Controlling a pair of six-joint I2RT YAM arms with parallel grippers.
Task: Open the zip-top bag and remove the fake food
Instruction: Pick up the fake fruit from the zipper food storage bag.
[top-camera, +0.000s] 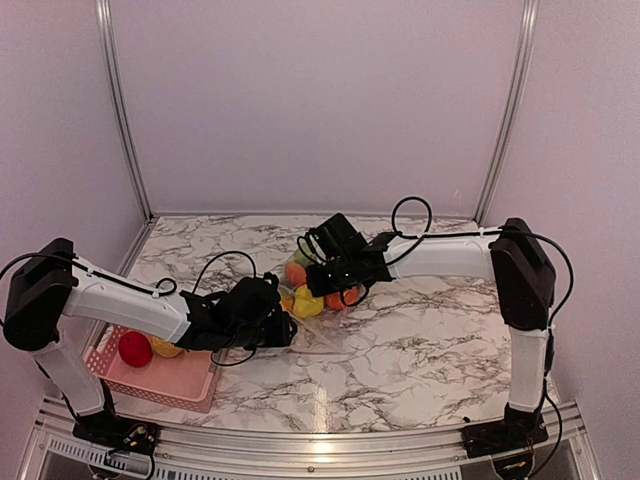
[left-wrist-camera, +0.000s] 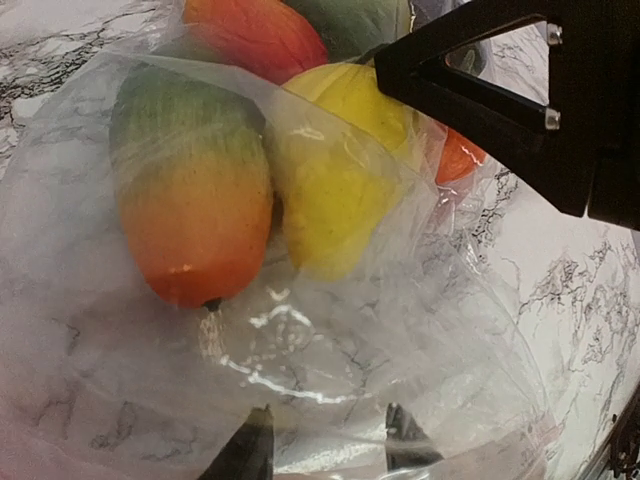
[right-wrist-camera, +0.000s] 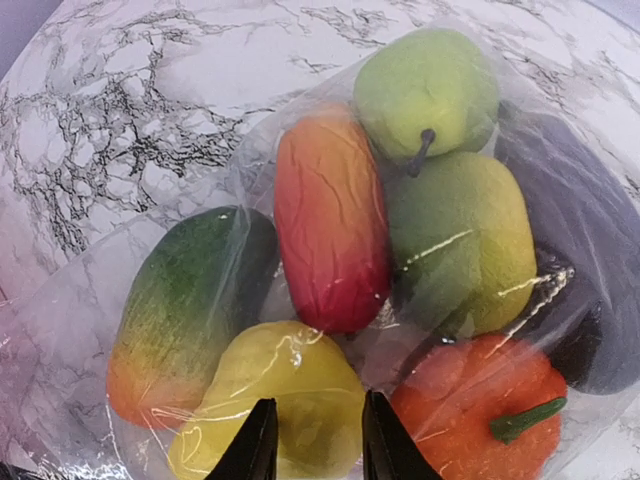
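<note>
Bag (left-wrist-camera: 350, 340) of food (right-wrist-camera: 332, 235) lies mid-counter (top-camera: 420, 350); my left gripper (left-wrist-camera: 325, 445) part-open at its near film, right gripper (right-wrist-camera: 312, 440) narrowly apart on top, likely to pull it open, grip unclear on both.

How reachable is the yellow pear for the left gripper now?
Probably not directly: the zip-top bag film appears to lie between the left gripper and the yellow pear.

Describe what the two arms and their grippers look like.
The left arm and right arm have white tubular links between bulky black joint housings, with thin black cables looping alongside. The left gripper and right gripper are black, each ending in two slim dark tapered fingers.
</note>
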